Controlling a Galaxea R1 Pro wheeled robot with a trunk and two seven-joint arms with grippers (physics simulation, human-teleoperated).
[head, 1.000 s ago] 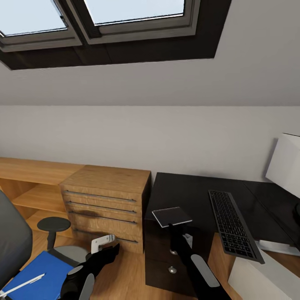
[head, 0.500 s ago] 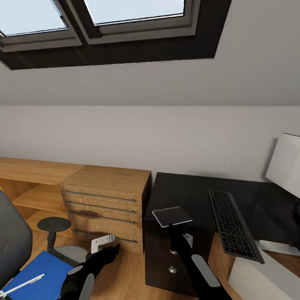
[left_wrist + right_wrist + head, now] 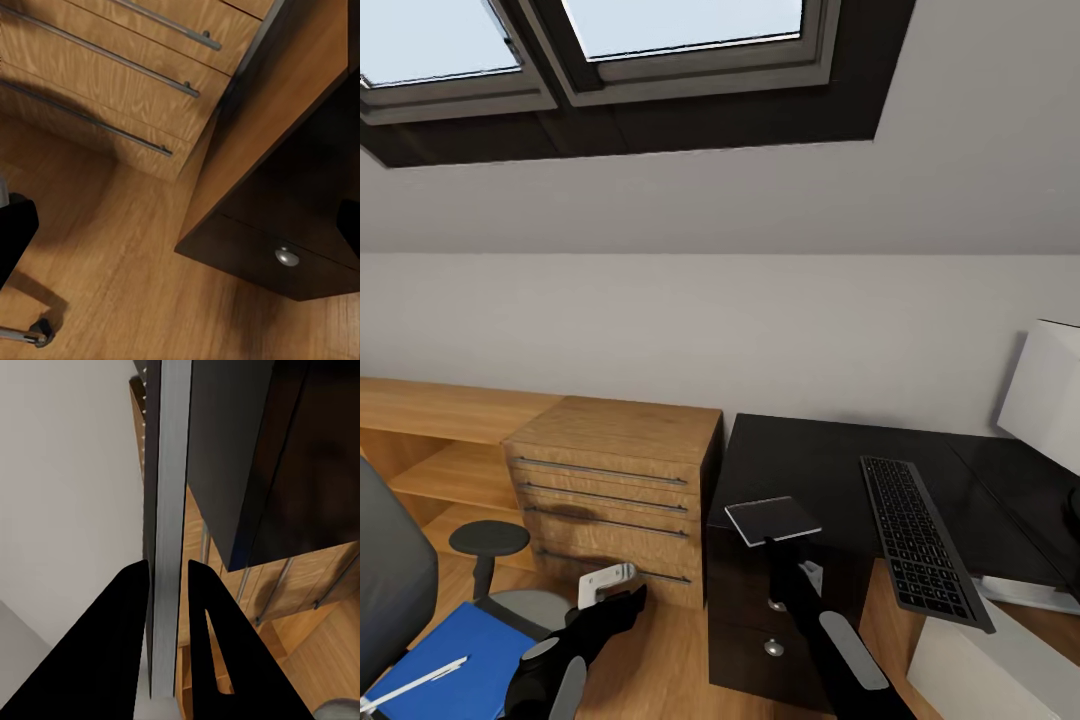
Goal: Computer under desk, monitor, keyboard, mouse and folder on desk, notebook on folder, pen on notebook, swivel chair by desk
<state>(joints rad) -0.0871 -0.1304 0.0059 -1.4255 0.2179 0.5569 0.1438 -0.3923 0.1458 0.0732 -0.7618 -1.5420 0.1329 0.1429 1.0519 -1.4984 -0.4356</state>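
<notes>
My right gripper (image 3: 770,541) is shut on the small dark notebook (image 3: 772,519), held flat just above the left front corner of the black desk (image 3: 810,462). In the right wrist view the notebook's pale edge (image 3: 168,510) runs between the two black fingers (image 3: 124,607). The keyboard (image 3: 920,540) lies on the desk, with the white back of the monitor (image 3: 1045,395) at the far right. The blue folder (image 3: 460,660) rests on the swivel chair (image 3: 390,580) with the white pen (image 3: 415,683) on it. My left gripper (image 3: 610,588) hangs open beside the chair, over the floor. The grey computer (image 3: 980,670) stands low right.
A light-wood drawer unit (image 3: 615,480) and low shelf (image 3: 430,440) stand left of the desk. A dark drawer pedestal with round knobs (image 3: 286,256) sits under the desk's left end. The chair's black armrest (image 3: 488,538) is close to my left arm. Skylights are overhead.
</notes>
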